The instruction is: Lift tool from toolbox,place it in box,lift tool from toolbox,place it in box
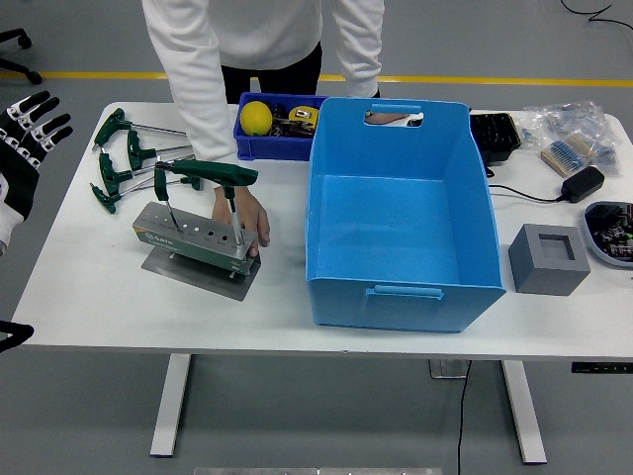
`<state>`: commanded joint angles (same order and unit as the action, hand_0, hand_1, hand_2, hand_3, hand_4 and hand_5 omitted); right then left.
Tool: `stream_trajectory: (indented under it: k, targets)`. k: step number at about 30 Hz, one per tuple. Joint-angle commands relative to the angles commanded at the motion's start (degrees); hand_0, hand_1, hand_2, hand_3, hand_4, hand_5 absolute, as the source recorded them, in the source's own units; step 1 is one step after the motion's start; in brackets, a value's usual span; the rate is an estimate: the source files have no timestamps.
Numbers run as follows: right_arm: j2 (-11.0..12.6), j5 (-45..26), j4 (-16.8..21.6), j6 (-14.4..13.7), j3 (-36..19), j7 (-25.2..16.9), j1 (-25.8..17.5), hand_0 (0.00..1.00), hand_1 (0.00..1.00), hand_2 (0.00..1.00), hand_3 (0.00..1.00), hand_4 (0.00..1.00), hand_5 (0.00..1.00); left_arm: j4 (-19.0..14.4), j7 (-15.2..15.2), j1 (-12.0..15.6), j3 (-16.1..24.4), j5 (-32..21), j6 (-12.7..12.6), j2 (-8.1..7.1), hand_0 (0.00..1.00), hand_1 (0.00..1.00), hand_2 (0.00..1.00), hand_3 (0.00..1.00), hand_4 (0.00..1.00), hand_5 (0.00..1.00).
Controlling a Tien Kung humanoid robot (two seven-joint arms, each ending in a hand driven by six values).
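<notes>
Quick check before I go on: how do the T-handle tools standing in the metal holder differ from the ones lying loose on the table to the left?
The standing T-handle tools are upright, shafts slotted into the grey metal holder; the loose T-handle tools lie flat on the white table. Only two stand, while several lie loose. A person's hand rests beside the holder; nothing touches the loose ones. Both groups have green handles and metal shafts.

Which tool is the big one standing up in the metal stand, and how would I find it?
Find the big blue box in the middle of the white table. Just left of it sits a grey metal stand a person's hand is touching. The tool stands upright in the stand nearest the box, with the longest green T-handle; its neighbour is shorter, the others lie flat.
</notes>
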<state>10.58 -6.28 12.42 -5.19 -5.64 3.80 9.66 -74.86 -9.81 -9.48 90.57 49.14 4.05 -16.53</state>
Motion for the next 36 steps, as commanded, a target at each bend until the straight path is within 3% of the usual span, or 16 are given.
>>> stream_trajectory:
  k: [14,20,24,25,30,31,36]
  targets:
    - [-0.2,-0.1,-0.1,0.0,-0.2,-0.1,0.0,0.774,0.764,0.802,0.668,0.889,0.783,-0.2,0.1,-1.1,-3.0,-0.1,0.2,-1.19,0.782,0.771,0.826,0.728,0.998,0.958]
    - [-0.1,-0.3,-0.1,-0.1,-0.3,-0.2,0.0,0.774,0.764,0.802,0.669,0.890,0.783,-0.8,-0.2,-2.9,-6.7,1.4,0.1,-3.15,0.786,0.783,0.833,0.734,0.998,0.945]
    - [-0.1,-0.3,-0.1,0.0,-0.5,-0.2,0.1,0.774,0.764,0.802,0.669,0.890,0.783,-3.1,-0.9,-6.3,-8.3,11.1,-0.9,-4.83,0.786,0.783,0.833,0.734,0.998,0.945]
    - [-0.1,-0.3,-0.1,0.0,-0.4,-0.2,0.0,0.774,0.763,0.802,0.668,0.889,0.783,-3.8,-1.1,-7.0,-8.5,13.3,-1.3,-5.08,0.879,0.848,0.871,0.765,0.998,0.801]
    - [0.0,-0.3,-0.1,-0.1,-0.4,-0.2,0.1,0.774,0.763,0.802,0.668,0.889,0.783,-8.3,-1.4,-11.7,-13.3,25.3,-2.0,-6.69,0.879,0.848,0.871,0.765,0.998,0.801]
    - [0.0,-0.3,-0.1,-0.2,-0.4,-0.2,0.1,0.774,0.763,0.801,0.667,0.889,0.783,-9.1,-0.6,-12.8,-15.0,27.9,-1.4,-7.10,0.918,0.887,0.915,0.790,0.998,0.761]
    - [0.1,-0.4,-0.1,-0.2,-0.5,-0.1,0.1,0.774,0.763,0.801,0.667,0.889,0.783,-9.7,3.5,-16.8,-22.4,40.2,1.0,-8.27,0.918,0.887,0.915,0.790,0.998,0.761]
